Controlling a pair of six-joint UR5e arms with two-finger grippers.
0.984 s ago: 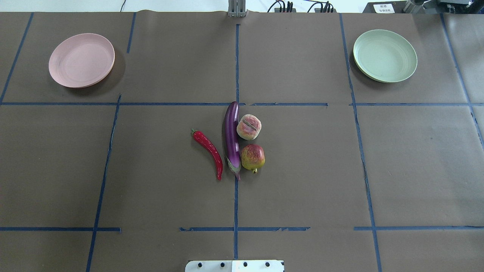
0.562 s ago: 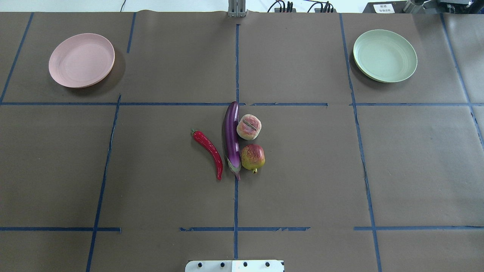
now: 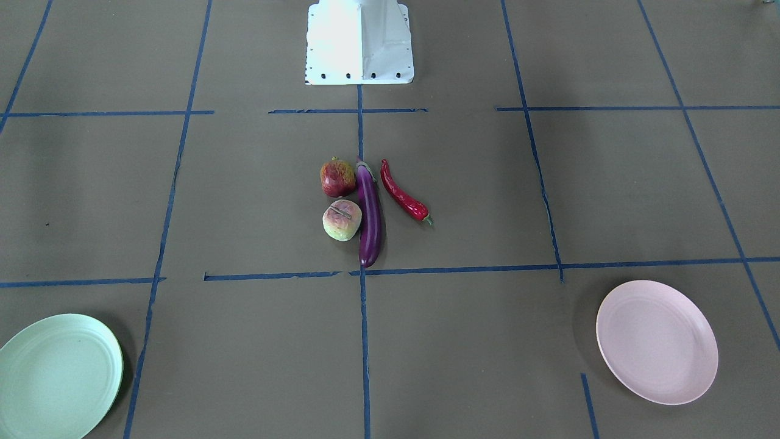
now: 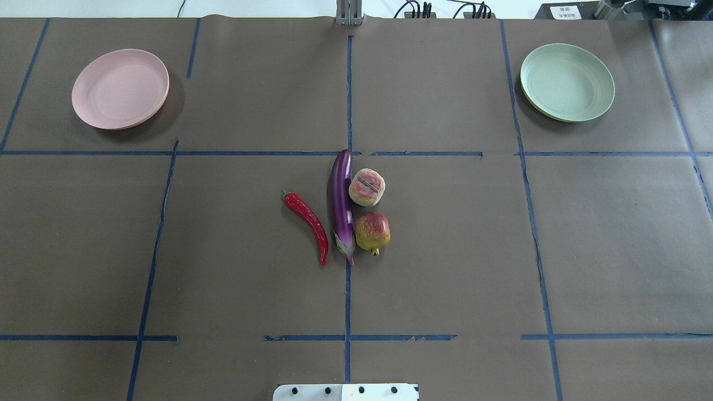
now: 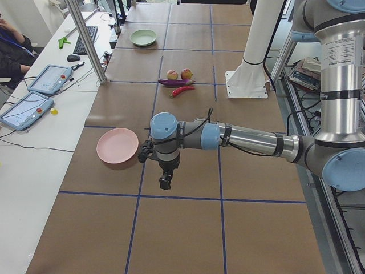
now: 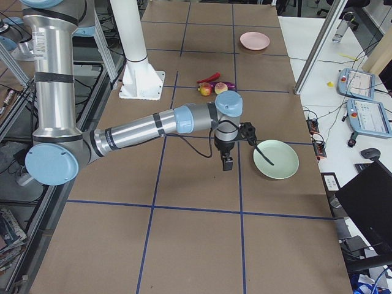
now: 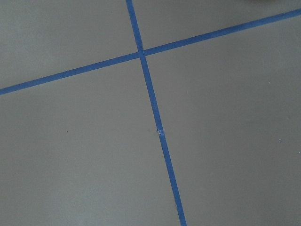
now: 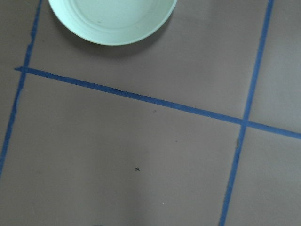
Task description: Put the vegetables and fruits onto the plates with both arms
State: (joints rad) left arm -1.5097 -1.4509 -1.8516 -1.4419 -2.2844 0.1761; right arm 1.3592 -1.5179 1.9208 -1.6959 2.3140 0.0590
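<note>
Fruit and vegetables sat in one cluster at the middle of the table (image 4: pixel 501 250), off both plates.

Overhead, left to right:
- pink plate (image 4: pixel 120 89) at the far left corner
- chili (image 4: pixel 307 220) just beside the eggplant (image 4: pixel 341 200)
- peach (image 4: pixel 367 187) and pomegranate (image 4: pixel 372 231) against the eggplant's right flank, the peach farther from the robot
- green plate (image 4: pixel 567 82) at the far right corner

White base block (image 4: pixel 345 391) was cut off by the bottom edge there. The front view showed more of it but clipped the green plate at its lower left corner.

Arms showed only in the two side views.
- From the left end: left arm (image 5: pixel 245 137) reached out high over the table. The left gripper (image 5: pixel 165 181) pointed down near the pink plate, well apart from the cluster.
- From the right end: right arm (image 6: pixel 141 128) stretched out likewise. The right gripper (image 6: pixel 227 163) hung near the green plate.

Both grippers were small and side-on, so I could not tell whether either pair of jaws was open or closed.

Left wrist camera caught only table surface and crossed blue tape (image 7: pixel 142 52). Right wrist camera caught tape and part of the green plate, the rest cut off by the top edge.
</note>
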